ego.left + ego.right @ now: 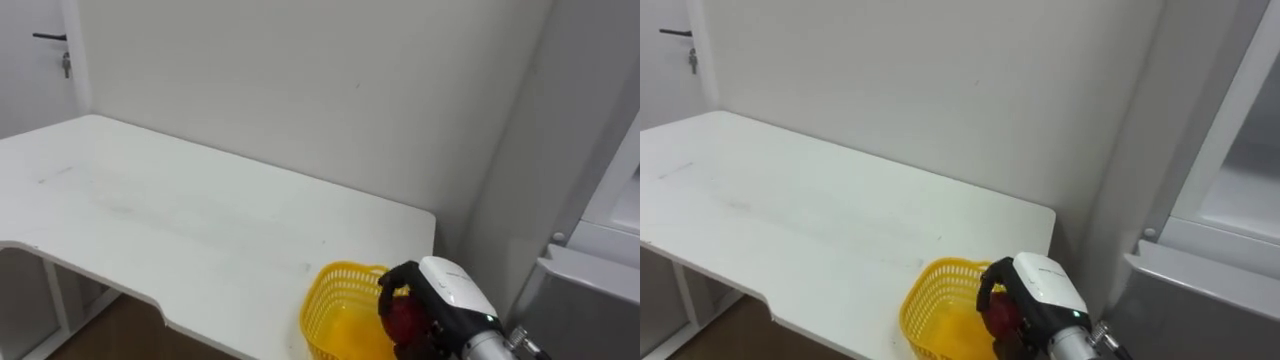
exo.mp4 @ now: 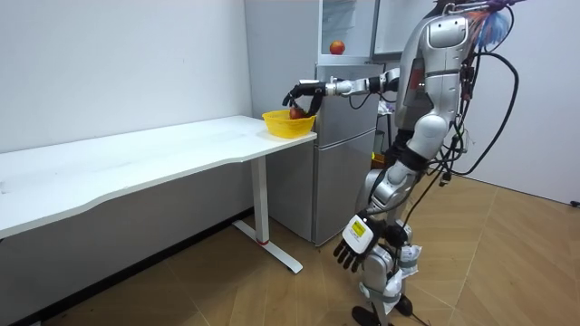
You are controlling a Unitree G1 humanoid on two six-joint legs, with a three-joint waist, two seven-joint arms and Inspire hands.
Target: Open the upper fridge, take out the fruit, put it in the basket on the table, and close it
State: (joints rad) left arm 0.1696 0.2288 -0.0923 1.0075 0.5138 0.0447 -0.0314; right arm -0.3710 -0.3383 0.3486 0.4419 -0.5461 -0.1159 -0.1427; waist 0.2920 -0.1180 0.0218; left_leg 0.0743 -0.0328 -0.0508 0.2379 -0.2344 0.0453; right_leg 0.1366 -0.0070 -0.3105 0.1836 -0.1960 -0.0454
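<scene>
My right hand [image 1: 1040,287] is curled round a round red apple [image 1: 1002,313] over the yellow plastic basket [image 1: 930,297]; I judge it firm, light, bruisable, best held across its middle.

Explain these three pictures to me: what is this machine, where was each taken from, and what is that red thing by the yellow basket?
This is a humanoid robot standing on two legs beside a grey fridge. Two pictures come from cameras in its head, looking down at its work; the third from a camera standing in the room. On the white table sits a yellow basket. The robot's right hand has its fingers curled round a red fruit, held over the basket's edge. Its left hand hangs open by its leg. A second red fruit lies in the upper fridge compartment.
</scene>
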